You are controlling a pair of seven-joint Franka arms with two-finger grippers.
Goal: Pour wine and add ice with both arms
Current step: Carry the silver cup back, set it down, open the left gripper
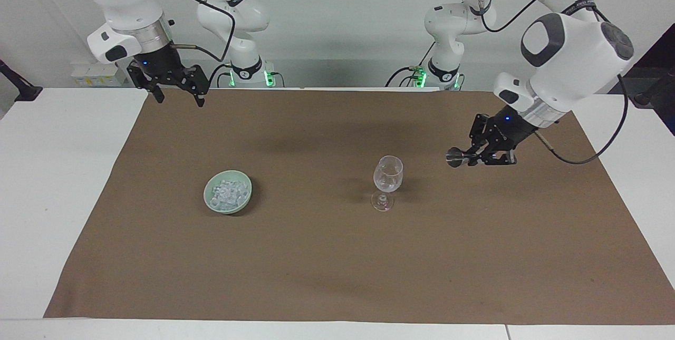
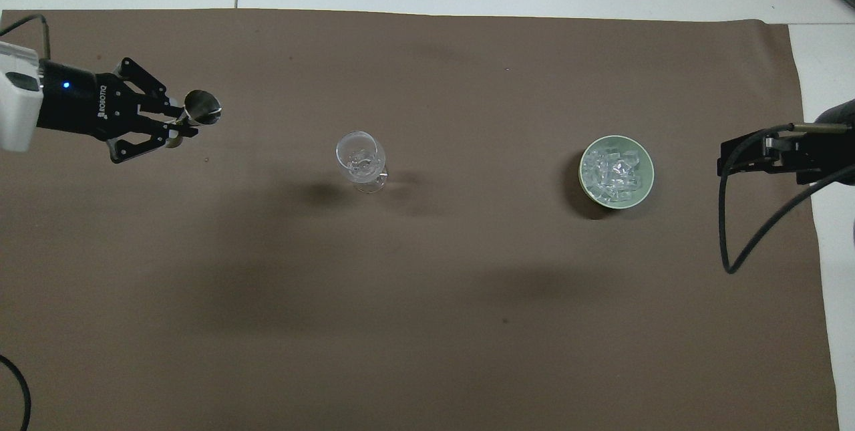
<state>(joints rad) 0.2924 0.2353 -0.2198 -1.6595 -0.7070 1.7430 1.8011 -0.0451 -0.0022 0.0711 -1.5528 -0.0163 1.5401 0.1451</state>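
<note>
Ice (image 1: 228, 193) fills a pale green bowl (image 1: 243, 203) on the brown cloth (image 1: 337, 266) covering the tabletop, toward the right arm's end. A clear stemmed glass (image 1: 387, 182) stands upright well apart from it, toward the left arm's end. Left hand (image 1: 465, 156) is clamped on a small metal jigger (image 2: 200, 109), held sideways over the cloth beside the glass. Right hand (image 1: 176, 96) waits with fingers spread, holding nothing.

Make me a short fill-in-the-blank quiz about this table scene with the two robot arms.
1. The ice lies in a pale green ____.
2. The left gripper is shut on a small metal ____.
3. The stemmed glass stands ____ on the brown cloth.
4. The right gripper waits with its fingers ____.

Missing words: bowl; jigger; upright; open
</note>
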